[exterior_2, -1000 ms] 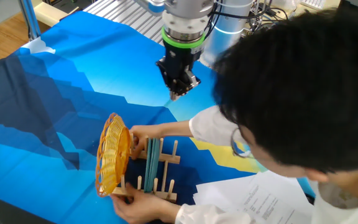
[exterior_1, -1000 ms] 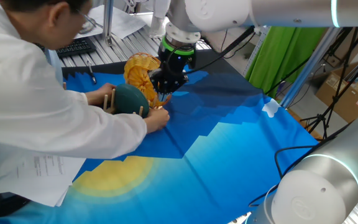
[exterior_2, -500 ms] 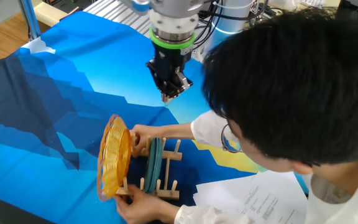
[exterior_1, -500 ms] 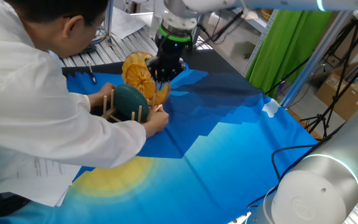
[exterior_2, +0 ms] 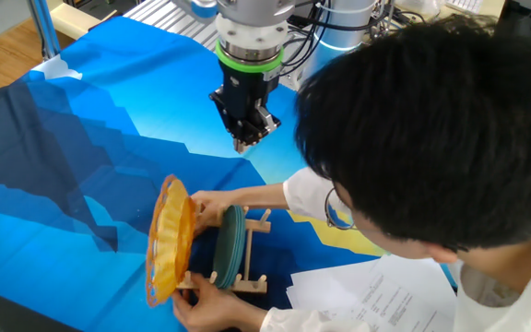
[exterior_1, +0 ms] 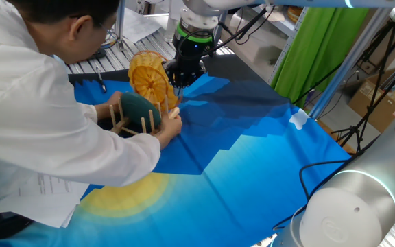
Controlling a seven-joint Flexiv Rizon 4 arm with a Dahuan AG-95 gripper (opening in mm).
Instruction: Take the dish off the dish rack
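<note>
The yellow-orange wicker dish [exterior_1: 149,77] stands on edge in the end slot of the small wooden dish rack [exterior_1: 121,123], next to a dark green plate [exterior_1: 137,108]. In the other fixed view the dish [exterior_2: 169,242] is at the left end of the rack [exterior_2: 250,280], with the green plate [exterior_2: 230,247] beside it. My gripper [exterior_1: 177,82] hangs just right of the dish's rim and holds nothing. In the other view my gripper [exterior_2: 244,143] is above the cloth, beyond the rack and clear of the dish. Its fingertips look pressed together.
A person in a white coat leans over the table and holds the rack with both hands [exterior_1: 171,126] [exterior_2: 207,205]. A blue cloth [exterior_1: 252,158] covers the table. Papers [exterior_2: 358,295] lie near the person. A second robot arm's base [exterior_1: 352,209] is at the front right.
My gripper has moved away from the person, toward the back of the table. The person has shifted the rack, and the wicker dish now stands more upright.
</note>
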